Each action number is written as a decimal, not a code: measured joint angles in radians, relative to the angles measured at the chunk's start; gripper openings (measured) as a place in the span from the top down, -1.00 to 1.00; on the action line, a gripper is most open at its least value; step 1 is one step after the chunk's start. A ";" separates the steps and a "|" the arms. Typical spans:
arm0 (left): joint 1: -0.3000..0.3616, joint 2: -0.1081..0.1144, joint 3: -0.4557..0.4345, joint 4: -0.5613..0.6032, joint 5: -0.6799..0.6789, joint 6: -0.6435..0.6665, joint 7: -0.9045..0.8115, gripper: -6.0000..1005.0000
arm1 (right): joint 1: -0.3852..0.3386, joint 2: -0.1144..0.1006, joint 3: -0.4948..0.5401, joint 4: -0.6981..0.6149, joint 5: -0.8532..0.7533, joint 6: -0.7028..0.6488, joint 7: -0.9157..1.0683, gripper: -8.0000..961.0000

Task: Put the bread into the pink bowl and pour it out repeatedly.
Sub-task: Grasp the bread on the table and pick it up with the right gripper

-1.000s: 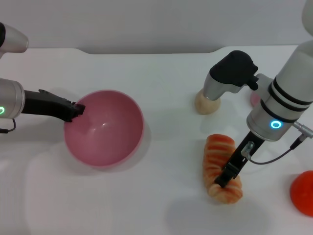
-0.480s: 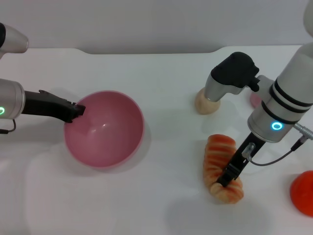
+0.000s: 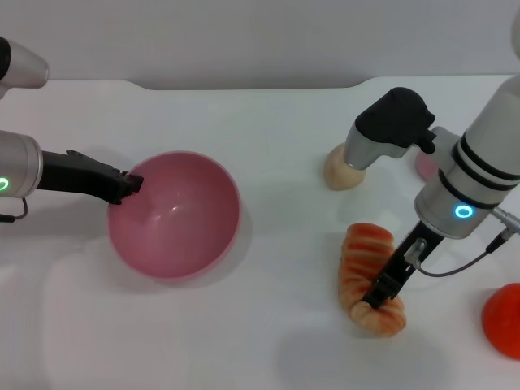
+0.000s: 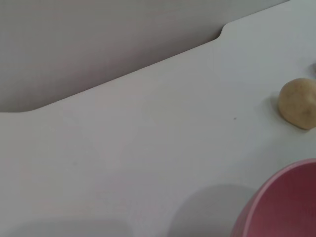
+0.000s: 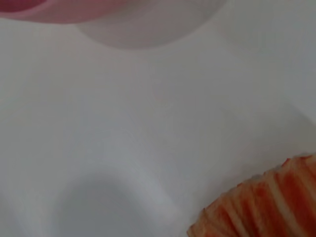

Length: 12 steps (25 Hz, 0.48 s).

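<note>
The pink bowl (image 3: pixel 175 215) stands upright and empty on the white table at the left. My left gripper (image 3: pixel 128 185) is shut on its left rim. The bowl's rim also shows in the left wrist view (image 4: pixel 286 207) and the right wrist view (image 5: pixel 49 10). The bread (image 3: pixel 361 260), orange-and-cream striped, lies on the table at the right, lengthwise toward me. My right gripper (image 3: pixel 380 292) is down on its near end, shut on it, with one black finger across the top. The right wrist view shows the bread's ridged end (image 5: pixel 266 207).
A small beige lump (image 3: pixel 341 175) sits behind the bread, partly under my right arm, and shows in the left wrist view (image 4: pixel 298 103). A small pink dome (image 3: pixel 424 165) peeks out behind the arm. A red object (image 3: pixel 504 321) sits at the right edge.
My right gripper and the bread's near end have barely moved. The left gripper and the bowl have stayed where they were.
</note>
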 joint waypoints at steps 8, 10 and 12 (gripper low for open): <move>-0.001 0.000 -0.001 0.000 -0.001 0.000 0.000 0.90 | -0.090 -0.004 0.005 -0.151 0.037 0.007 0.006 0.64; -0.003 0.001 -0.005 0.000 -0.001 -0.001 0.000 0.89 | -0.128 -0.004 0.006 -0.228 0.037 0.016 0.017 0.64; -0.003 0.002 -0.009 0.000 -0.001 -0.001 0.000 0.89 | -0.172 -0.006 0.007 -0.322 0.032 0.026 0.035 0.65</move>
